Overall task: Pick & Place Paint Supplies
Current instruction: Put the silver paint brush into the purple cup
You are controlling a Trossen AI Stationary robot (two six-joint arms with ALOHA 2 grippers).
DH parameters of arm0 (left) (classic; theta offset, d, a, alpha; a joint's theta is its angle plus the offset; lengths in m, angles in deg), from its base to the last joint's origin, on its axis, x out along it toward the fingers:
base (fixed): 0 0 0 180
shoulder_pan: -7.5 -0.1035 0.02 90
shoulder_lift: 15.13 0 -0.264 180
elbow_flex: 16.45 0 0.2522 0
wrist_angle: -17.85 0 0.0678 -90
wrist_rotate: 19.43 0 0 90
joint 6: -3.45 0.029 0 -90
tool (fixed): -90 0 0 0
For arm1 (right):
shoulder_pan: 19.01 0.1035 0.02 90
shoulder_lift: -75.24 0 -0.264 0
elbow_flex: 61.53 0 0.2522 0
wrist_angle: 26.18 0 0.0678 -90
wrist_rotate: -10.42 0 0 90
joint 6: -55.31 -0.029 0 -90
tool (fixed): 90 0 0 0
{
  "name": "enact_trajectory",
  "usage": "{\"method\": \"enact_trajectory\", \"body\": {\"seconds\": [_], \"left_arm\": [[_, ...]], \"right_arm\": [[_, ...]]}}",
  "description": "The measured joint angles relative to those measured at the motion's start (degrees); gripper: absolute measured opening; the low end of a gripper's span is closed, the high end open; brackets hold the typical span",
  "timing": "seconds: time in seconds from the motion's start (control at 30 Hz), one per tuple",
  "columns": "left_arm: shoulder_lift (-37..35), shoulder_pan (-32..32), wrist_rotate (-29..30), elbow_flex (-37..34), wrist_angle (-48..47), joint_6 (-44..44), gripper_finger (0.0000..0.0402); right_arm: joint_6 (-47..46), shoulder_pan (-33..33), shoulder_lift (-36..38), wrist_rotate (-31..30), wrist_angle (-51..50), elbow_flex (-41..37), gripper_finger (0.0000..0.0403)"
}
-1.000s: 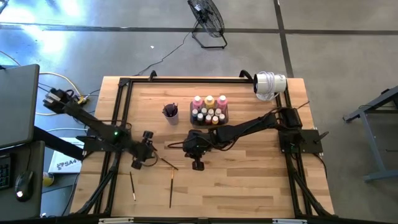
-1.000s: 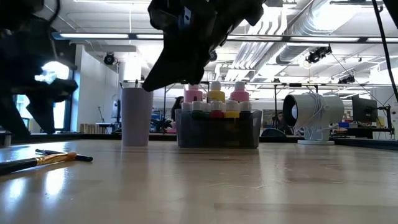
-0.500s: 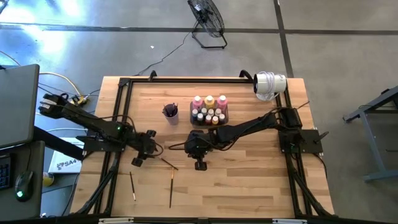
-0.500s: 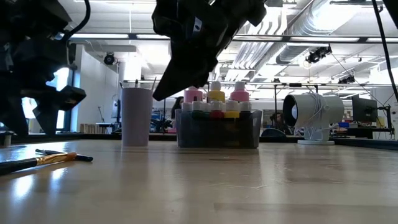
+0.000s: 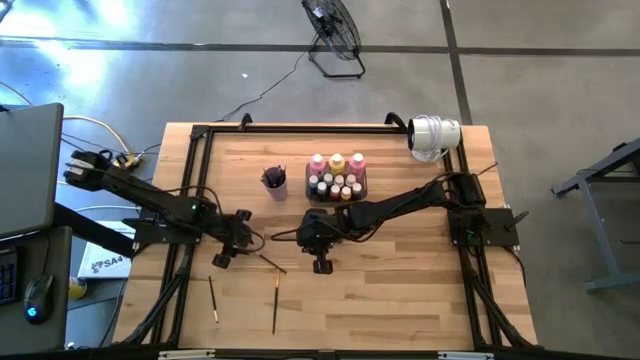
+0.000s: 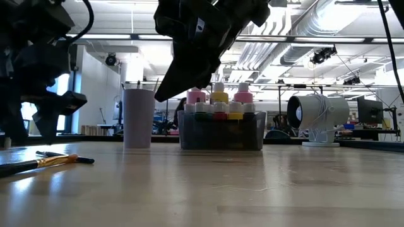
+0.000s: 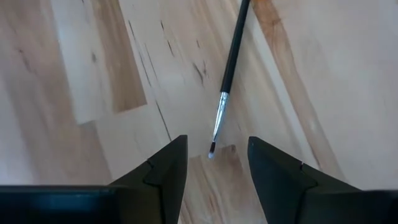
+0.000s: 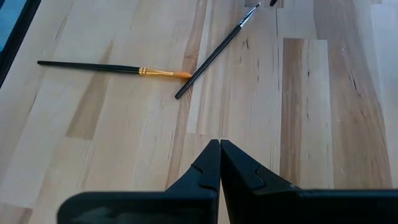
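Observation:
Paint bottles with pink, yellow and white caps stand in the dark tray (image 5: 337,180) (image 6: 221,131) at the table's far middle. Three thin brushes lie flat on the wood near the left: a silver-ferruled one (image 5: 270,263) (image 7: 229,68) (image 8: 217,50), a gold-ferruled one (image 5: 275,303) (image 8: 106,68) (image 6: 47,161), and a third (image 5: 213,298). My left gripper (image 5: 230,248) (image 7: 214,165) hovers open over the silver-ferruled brush's bristle tip, touching nothing. My right gripper (image 5: 320,262) (image 8: 219,160) is shut and empty, raised above the table's middle, right of the brushes.
A purple cup (image 5: 275,180) (image 6: 139,118) stands left of the tray. A white round device (image 5: 433,135) (image 6: 317,118) sits at the far right corner. Black frame rails run along the table's left and right sides. Bare wood lies toward the near edge.
My left gripper has barely moved, staying open over the silver-ferruled brush. My right gripper has shifted slightly right and down. The brushes, tray and cup have stayed where they were.

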Motion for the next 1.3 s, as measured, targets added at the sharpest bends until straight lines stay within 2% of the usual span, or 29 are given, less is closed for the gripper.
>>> {"method": "enact_trajectory", "body": {"seconds": [0.27,0.43,0.53,0.8,0.87,1.07,1.3], "left_arm": [[7.78,0.00,-0.82,0.02,6.32,0.76,0.0164],[10.23,0.00,-0.83,0.16,7.05,0.49,0.0156],[10.32,0.00,-0.85,0.15,7.01,0.34,0.0130],[10.37,-0.02,-1.54,0.13,6.94,-0.04,0.0023],[10.37,-0.04,-2.19,0.11,6.90,-0.12,0.0008],[10.34,-0.04,-3.07,0.07,7.13,-0.29,0.0004],[10.17,0.04,-5.84,0.83,8.38,-0.37,0.0001]], "right_arm": [[0.00,0.00,-0.02,-0.02,0.14,0.00,0.0002],[0.00,0.00,-0.04,-0.02,0.23,-0.02,0.0002],[0.00,0.00,-0.04,-0.04,0.25,-0.02,0.0002],[0.02,0.00,-0.04,0.16,-1.06,-0.02,0.0002],[0.02,0.00,-0.04,0.39,-2.87,-0.02,0.0002],[-0.13,0.00,-0.07,0.55,-7.70,-0.07,0.0002],[-0.02,-0.02,-0.07,3.39,-8.62,-0.07,0.0002]]}}
